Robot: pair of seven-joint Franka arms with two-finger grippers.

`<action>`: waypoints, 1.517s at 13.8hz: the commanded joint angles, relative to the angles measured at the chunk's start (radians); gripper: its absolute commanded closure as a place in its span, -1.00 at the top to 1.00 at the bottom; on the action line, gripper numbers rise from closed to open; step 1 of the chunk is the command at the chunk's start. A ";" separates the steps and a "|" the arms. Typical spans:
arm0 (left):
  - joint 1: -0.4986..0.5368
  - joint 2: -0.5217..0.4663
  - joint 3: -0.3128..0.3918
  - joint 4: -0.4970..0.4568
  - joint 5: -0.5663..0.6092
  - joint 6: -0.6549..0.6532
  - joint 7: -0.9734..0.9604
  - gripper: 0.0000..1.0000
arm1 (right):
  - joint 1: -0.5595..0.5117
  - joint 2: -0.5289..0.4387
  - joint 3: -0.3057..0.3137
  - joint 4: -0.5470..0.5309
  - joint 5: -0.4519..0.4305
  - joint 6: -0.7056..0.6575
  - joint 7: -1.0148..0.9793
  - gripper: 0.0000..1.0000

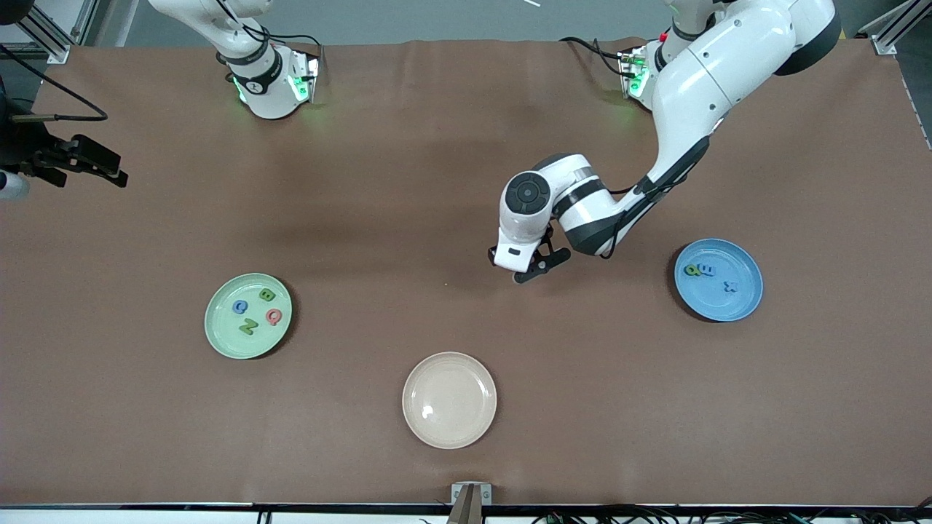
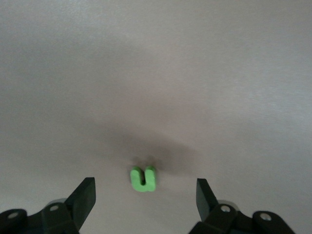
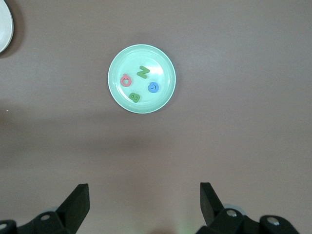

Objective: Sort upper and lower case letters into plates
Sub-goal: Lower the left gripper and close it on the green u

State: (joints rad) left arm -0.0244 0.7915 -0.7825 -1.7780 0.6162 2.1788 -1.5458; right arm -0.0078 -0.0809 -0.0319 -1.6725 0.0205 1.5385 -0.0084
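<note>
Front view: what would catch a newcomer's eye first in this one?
The left arm bent low over mid-table, its open left gripper over a lone green letter lying on the bare cloth. Next, the plates: the mint plate toward the right arm's end holds four letters, the blue plate toward the left arm's end holds three, and the beige plate, nearest the camera, holds none. The right gripper waits open, high above the table.

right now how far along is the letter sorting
Nearly done. Four letters lie in the green plate and three in the blue plate. The left tool, open, is over the last one, a green letter lying on the table. The right tool waits open high over the table. The beige plate is empty.
</note>
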 commanded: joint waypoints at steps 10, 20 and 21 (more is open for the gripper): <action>0.009 -0.003 0.032 -0.070 0.002 0.104 -0.023 0.64 | -0.006 -0.031 0.007 -0.032 -0.001 0.008 -0.005 1.00; 0.004 0.014 0.034 -0.067 0.000 0.121 -0.065 0.46 | -0.006 -0.031 0.006 -0.032 0.019 0.008 -0.008 1.00; 0.004 0.014 0.034 -0.067 0.000 0.121 -0.065 0.43 | -0.006 -0.031 0.006 -0.032 0.019 0.009 -0.008 1.00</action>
State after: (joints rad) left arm -0.0109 0.8058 -0.7554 -1.8438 0.6162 2.2842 -1.5936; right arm -0.0077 -0.0809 -0.0303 -1.6725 0.0254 1.5403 -0.0087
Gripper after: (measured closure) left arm 0.269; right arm 0.000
